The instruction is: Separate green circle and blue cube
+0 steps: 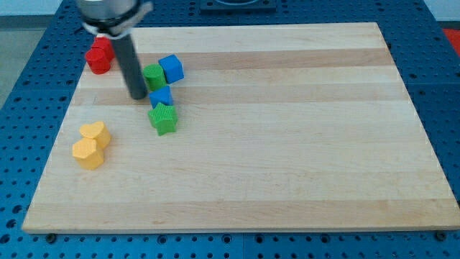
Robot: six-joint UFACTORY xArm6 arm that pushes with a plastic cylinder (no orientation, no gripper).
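Green circle [154, 76] sits on the worktop [287, 144] toward the view's upper left, touching the blue cube [172, 68] on its right. My tip [137, 96] rests just left of the circle, seemingly touching it. Below lie a smaller blue block [161, 96] and a green star-like block [163, 119]. No claw shows; the rod ends bare.

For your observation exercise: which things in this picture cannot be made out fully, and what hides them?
- Arm above the rod: cut off by the view's top edge, blurred.
- Red blocks: rod partly covers them; shapes unclear.
- Green circle: its left edge is behind the rod; whether my tip touches it is unclear.
- Small blue block: shape unclear.
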